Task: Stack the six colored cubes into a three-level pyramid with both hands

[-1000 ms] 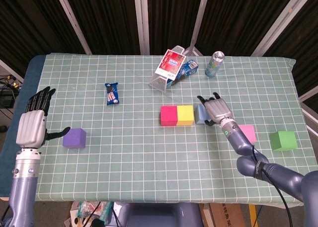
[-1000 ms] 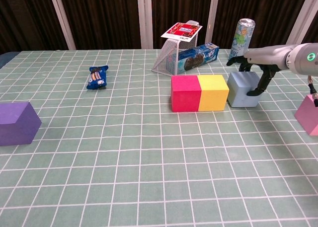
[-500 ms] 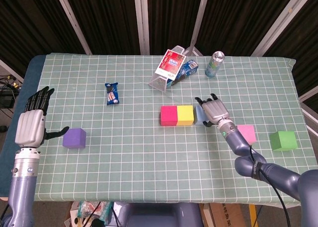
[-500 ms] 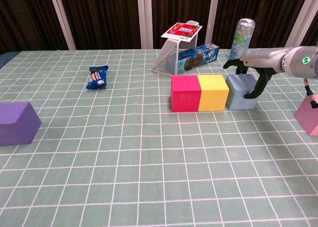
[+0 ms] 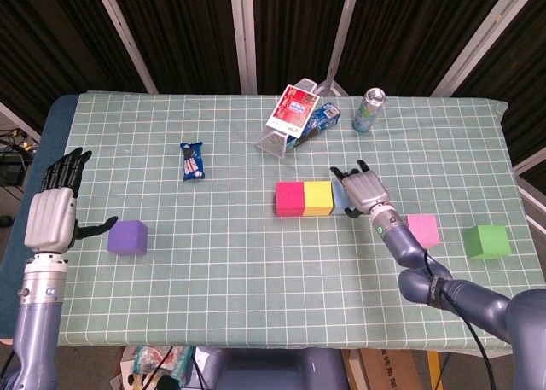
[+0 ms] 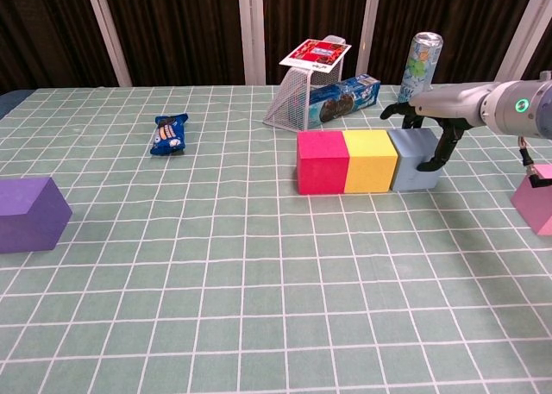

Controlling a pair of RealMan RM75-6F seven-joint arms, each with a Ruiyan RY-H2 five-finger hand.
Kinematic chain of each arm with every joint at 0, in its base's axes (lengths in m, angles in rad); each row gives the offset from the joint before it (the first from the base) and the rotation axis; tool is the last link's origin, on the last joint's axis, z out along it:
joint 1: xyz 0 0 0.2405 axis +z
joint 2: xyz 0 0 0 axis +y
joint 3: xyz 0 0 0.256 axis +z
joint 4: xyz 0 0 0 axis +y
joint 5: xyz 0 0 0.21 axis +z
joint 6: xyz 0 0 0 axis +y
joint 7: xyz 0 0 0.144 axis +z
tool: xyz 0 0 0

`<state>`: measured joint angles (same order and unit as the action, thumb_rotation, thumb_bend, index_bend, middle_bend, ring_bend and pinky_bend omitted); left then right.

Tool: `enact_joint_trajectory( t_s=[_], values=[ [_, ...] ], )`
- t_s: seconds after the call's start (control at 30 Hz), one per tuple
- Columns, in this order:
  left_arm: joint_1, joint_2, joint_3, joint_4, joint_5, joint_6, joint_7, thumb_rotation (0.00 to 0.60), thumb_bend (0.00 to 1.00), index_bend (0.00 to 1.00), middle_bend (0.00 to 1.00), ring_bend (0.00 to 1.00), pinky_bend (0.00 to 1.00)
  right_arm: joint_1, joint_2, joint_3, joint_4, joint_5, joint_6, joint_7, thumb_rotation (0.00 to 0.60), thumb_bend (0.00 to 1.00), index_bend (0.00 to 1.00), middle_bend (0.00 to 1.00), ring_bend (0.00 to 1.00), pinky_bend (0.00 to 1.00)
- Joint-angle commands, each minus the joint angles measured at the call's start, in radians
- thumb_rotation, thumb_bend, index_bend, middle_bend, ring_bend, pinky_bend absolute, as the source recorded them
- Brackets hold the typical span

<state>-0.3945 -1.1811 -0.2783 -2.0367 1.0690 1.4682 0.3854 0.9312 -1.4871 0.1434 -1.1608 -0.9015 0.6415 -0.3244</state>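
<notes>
The grey-blue cube has slid left and now touches the yellow cube. Your right hand grips it, fingers draped over. Square it flush before releasing. Your left hand waits with fingers spread, holding nothing.

The near half of the surface lies open in front of the row of red cube, yellow cube and grey cube. Behind the row, toward the far edge, a wire basket, a blue packet and a can crowd the way. The right hand covers the grey cube's right side.
</notes>
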Motion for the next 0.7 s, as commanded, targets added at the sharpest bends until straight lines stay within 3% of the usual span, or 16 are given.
enact_joint_trajectory(
  t_s=[0.03, 0.7],
  values=[
    [0.0, 0.001, 0.0, 0.0, 0.0, 0.0, -0.001, 0.6, 0.12, 0.0, 0.0, 0.0, 0.01, 0.0, -0.001, -0.001, 0.001, 0.004, 0.003, -0.003, 0.6, 0.32, 0.0, 0.34, 0.23, 0.0],
    [0.0, 0.001, -0.002, 0.001, -0.005, -0.002, -0.005, 0.6, 0.12, 0.0, 0.0, 0.0, 0.01, 0.002, -0.012, -0.003, 0.007, 0.012, 0.014, -0.008, 0.6, 0.32, 0.0, 0.34, 0.23, 0.0]
  ],
)
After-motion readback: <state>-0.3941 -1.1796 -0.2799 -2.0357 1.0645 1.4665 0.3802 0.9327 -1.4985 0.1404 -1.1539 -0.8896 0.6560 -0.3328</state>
